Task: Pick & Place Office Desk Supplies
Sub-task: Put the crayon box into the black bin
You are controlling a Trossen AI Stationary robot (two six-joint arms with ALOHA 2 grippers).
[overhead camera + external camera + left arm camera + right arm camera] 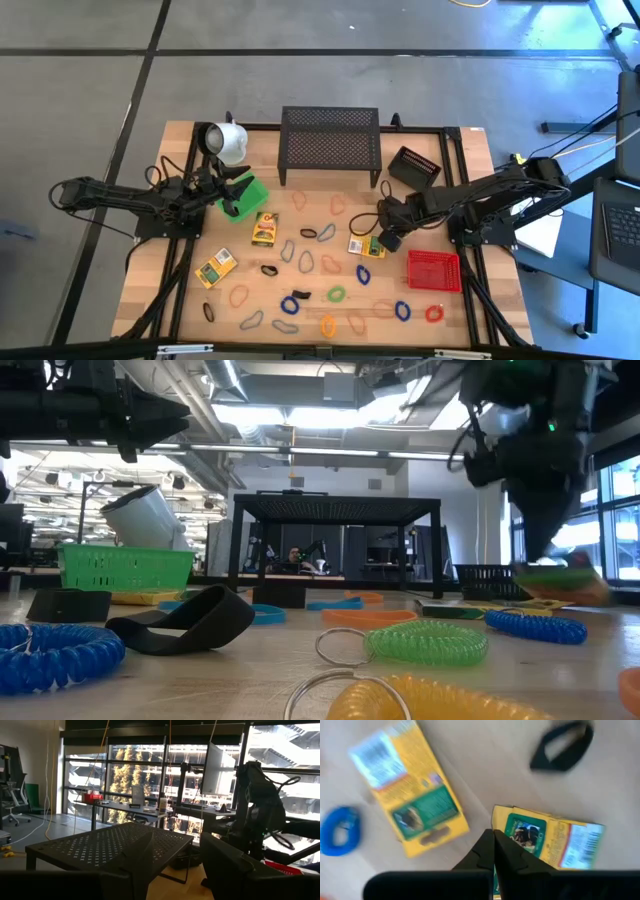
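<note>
Several small coiled loops, such as a blue one [290, 303] and a green one [336, 294], lie flat on the wooden table among small flat yellow boxes [264, 228] [215, 267]. My right gripper [494, 847] [383, 238] points down at mid-right, shut on one yellow box [547, 840]. A second yellow box [410, 800] lies flat on the table beside it. My left gripper [175, 870] [238, 195] waits open over the green basket [250, 192], with nothing between its fingers. My right gripper pinches the yellow box at the edge of one short end [501, 822] between its two fingers. The fingers come from above, pointing steeply down. In the low view the box [560, 582] hangs under the fingers, a little above the tabletop.
A black mesh shelf [330, 145] stands at the table's far middle, a white lamp [225, 140] at far left, and a small black basket [415, 165] at far right. A red basket [433, 270] sits near my right gripper. A black loop [562, 747] lies near the held box.
</note>
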